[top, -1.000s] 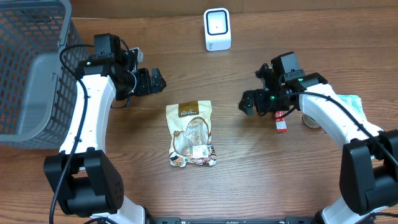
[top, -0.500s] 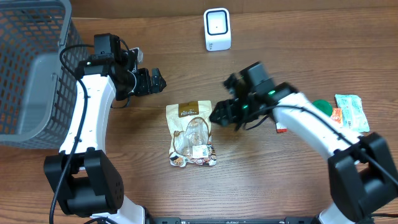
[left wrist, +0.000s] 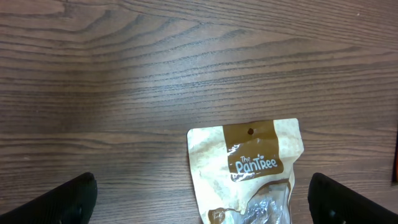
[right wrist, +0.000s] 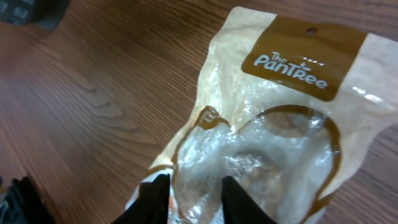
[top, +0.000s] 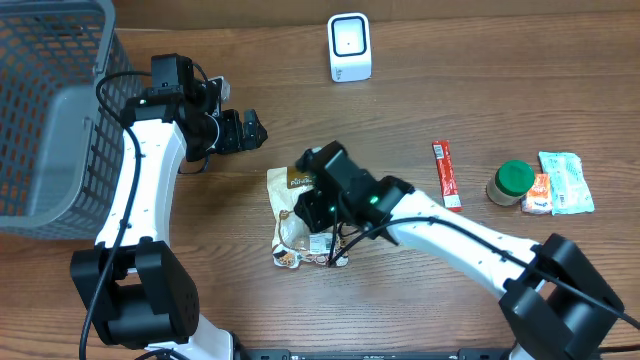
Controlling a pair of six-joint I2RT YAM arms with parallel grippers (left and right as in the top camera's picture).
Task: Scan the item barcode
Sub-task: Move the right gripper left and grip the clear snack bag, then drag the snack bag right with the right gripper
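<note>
A tan and brown snack pouch (top: pixel 296 186) with a clear window lies flat mid-table, label end toward the back. My right gripper (top: pixel 320 214) hovers above its middle and hides that part. In the right wrist view its fingers (right wrist: pixel 157 193) stand close together above the pouch (right wrist: pixel 292 93), with nothing between them, as the right gripper (right wrist: pixel 194 186) is closing above it. The pouch's white barcode label shows in the overhead view. The white scanner (top: pixel 349 47) stands at the back centre. My left gripper (top: pixel 250 130) hovers wide open up and left of the pouch (left wrist: pixel 255 165), holding nothing.
A grey mesh basket (top: pixel 50 110) fills the far left. On the right lie a red stick packet (top: pixel 447 175), a green-lidded jar (top: pixel 511 183), a small orange packet (top: pixel 540 193) and a pale green packet (top: pixel 565 182).
My right arm swung left from beside the red stick packet to over the pouch, and its jaws narrowed from wide open above the pouch. The left arm stayed still.
</note>
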